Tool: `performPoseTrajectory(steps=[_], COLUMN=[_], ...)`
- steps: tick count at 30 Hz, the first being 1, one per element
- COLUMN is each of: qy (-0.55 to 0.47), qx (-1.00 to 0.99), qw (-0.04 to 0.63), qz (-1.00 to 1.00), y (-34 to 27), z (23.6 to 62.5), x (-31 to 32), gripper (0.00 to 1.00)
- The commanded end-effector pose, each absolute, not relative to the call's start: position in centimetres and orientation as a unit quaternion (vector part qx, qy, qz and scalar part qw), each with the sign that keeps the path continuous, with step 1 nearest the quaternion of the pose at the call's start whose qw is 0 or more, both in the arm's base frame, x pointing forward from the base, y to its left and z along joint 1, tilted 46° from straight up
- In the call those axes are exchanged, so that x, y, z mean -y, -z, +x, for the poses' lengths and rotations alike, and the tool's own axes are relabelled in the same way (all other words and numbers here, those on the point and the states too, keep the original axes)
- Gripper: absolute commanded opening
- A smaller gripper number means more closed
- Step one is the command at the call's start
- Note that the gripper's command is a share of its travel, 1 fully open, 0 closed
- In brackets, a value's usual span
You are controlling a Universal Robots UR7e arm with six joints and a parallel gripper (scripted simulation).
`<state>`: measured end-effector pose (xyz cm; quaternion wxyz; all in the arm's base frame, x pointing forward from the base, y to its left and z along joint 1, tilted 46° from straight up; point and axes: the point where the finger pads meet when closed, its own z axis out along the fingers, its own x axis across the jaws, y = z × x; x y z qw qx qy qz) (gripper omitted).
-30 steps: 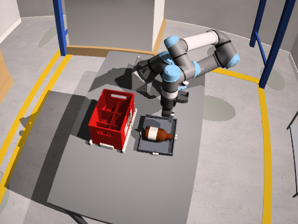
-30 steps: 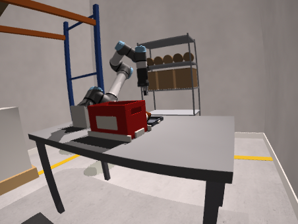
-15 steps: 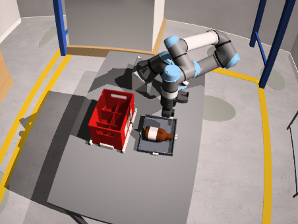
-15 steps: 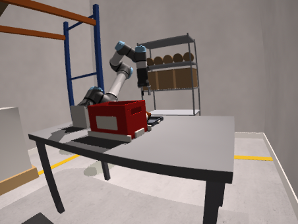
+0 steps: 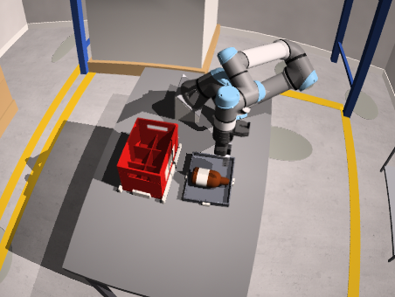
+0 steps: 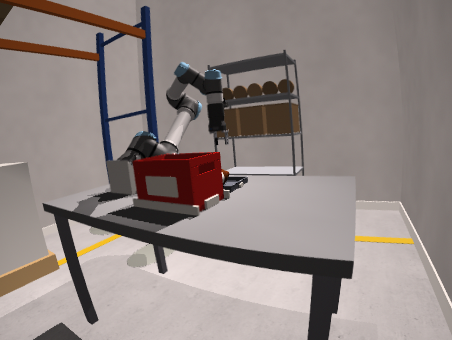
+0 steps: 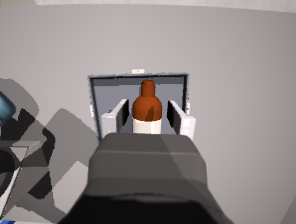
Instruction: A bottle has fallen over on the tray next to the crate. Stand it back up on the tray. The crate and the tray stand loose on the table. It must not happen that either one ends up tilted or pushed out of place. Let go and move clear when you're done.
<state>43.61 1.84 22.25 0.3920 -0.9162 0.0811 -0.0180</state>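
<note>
Bottle point(image 5: 209, 178) point(image 6: 225, 174) point(image 7: 147, 107): lying on its side within the tray point(image 5: 190, 196) point(image 6: 242, 181) point(image 7: 111, 92), neck toward 3 o'clock in the top view. Gripper point(image 5: 225, 159) point(image 6: 222, 141) point(image 7: 148, 108): fingers spread, nothing held, poised above the tray. Crate point(image 5: 143, 184) point(image 6: 206, 186): upright, beside the tray, between 9 and 10 o'clock from it. Righting not achieved; grasp, lift, turn upright, set-down and release judged outstanding.

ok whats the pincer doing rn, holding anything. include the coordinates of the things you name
Pincer point(image 5: 225, 158) point(image 6: 222, 142) point(image 7: 148, 108): open, holding nothing, above the fallen bottle point(image 5: 210, 177) point(image 7: 147, 107).
</note>
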Motion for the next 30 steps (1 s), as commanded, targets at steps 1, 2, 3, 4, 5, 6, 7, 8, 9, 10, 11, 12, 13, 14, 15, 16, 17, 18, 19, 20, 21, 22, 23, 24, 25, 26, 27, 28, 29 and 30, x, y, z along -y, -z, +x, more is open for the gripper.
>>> performPoseTrajectory(steps=[1,2,3,4,5,6,7,8,9,10,11,12,13,14,15,16,17,18,19,20,21,22,23,24,25,26,27,28,29,30], qy=[0.019,0.019,0.019,0.019,0.018,0.018,0.018,0.018,0.018,0.018,0.018,0.018,0.018,0.018,0.018,0.018,0.018,0.018,0.017,0.017,0.017,0.017,0.017,0.017,0.017,0.017,0.017,0.017,0.017,0.017], qx=[-0.082,-0.082,-0.082,-0.082,-0.082,-0.082,-0.082,-0.082,-0.082,-0.082,-0.082,-0.082,-0.082,-0.082,-0.082,-0.082,-0.082,-0.082,-0.082,-0.082,-0.082,-0.082,-0.082,-0.082,-0.082,-0.082,-0.082,-0.082,-0.082,-0.082], qw=[0.392,0.392,0.392,0.392,0.392,0.392,0.392,0.392,0.392,0.392,0.392,0.392,0.393,0.393,0.393,0.393,0.393,0.393,0.393,0.393,0.393,0.393,0.393,0.393,0.393,0.393,0.393,0.393,0.393,0.393], qz=[-0.916,-0.916,-0.916,-0.916,-0.916,-0.916,-0.916,-0.916,-0.916,-0.916,-0.916,-0.916,-0.916,-0.916,-0.916,-0.916,-0.916,-0.916,-0.916,-0.916,-0.916,-0.916,-0.916,-0.916,-0.916,-0.916,-0.916,-0.916,-0.916,-0.916], y=[-22.3,-22.3,-22.3,-22.2,-22.2,-22.1,-22.1,-22.1,-22.1,-22.0,-21.9,-21.8,-21.7,-21.6,-21.5,-21.3,-21.1,-20.9,-20.7,-20.5,-20.3,-20.1,-19.8,-19.8,-19.8,-19.6,-19.4,-19.1,-18.9,-18.6], z=[43.6,43.6,43.6,43.6,43.5,43.6,43.6,43.6,43.6,43.6,43.6,43.6,43.6,43.6,43.7,43.7,43.7,43.7,43.7,43.8,43.8,43.8,43.9,43.9,43.9,43.9,43.9,44.0,44.0,44.0], x=[-1.8,-1.8,-1.8,-1.9,-1.9,-2.0,-2.0,-2.0,-2.1,-2.2,-2.3,-2.4,-2.5,-2.6,-2.7,-2.9,-3.1,-3.3,-3.4,-3.6,-3.9,-4.1,-4.3,-4.3,-4.3,-4.6,-4.8,-5.1,-5.3,-5.6], gripper=[1.00,1.00,1.00,1.00,1.00,1.00,1.00,1.00,1.00,1.00,1.00,1.00,1.00,1.00,1.00,1.00,1.00,1.00,1.00,1.00,1.00,1.00,1.00,1.00,1.00,1.00,1.00,1.00,1.00,1.00])
